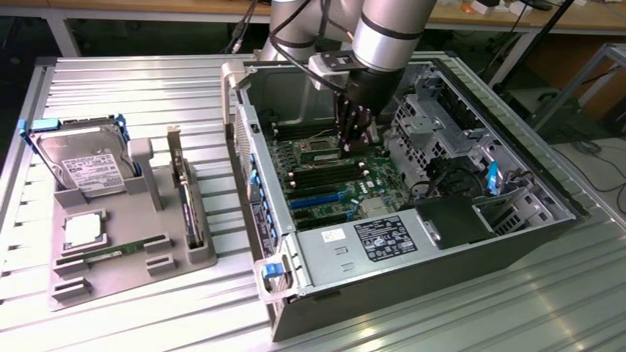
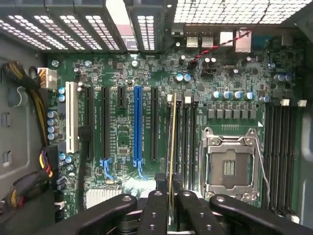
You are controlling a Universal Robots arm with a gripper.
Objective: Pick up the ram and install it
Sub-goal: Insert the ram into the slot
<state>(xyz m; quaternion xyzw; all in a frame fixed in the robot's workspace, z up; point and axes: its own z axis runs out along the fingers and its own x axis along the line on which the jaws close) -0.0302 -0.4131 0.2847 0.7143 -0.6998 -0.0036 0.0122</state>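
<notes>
The arm is reaching down into the open computer case [image 1: 411, 242], which is lying on its side on the slatted metal table [image 1: 127, 81]. The gripper [image 1: 354, 132] is hanging over the circuit board [image 2: 122, 73] inside, near the case's far wall. In the wrist view the gripper [image 2: 171, 196] is pinching narrow, and its black fingers [image 2: 154, 205] are clamping the ram [image 2: 172, 147] between them.

The ram is standing on its thin edge, so it is showing as a slim yellow-green line. Its long axis is running parallel to the memory slots [image 2: 186, 132], pointing away from the fingers toward the case's rear ports. It is lining up with the slots between the blue slot [image 2: 137, 122] and the processor socket [image 2: 230, 166]. I cannot tell whether it is touching a slot.

A second stick [image 1: 108, 254] is standing on its edge near the front edge of the grey tray [image 1: 117, 282], which is also carrying a hard drive [image 1: 83, 165] at its far edge.
</notes>
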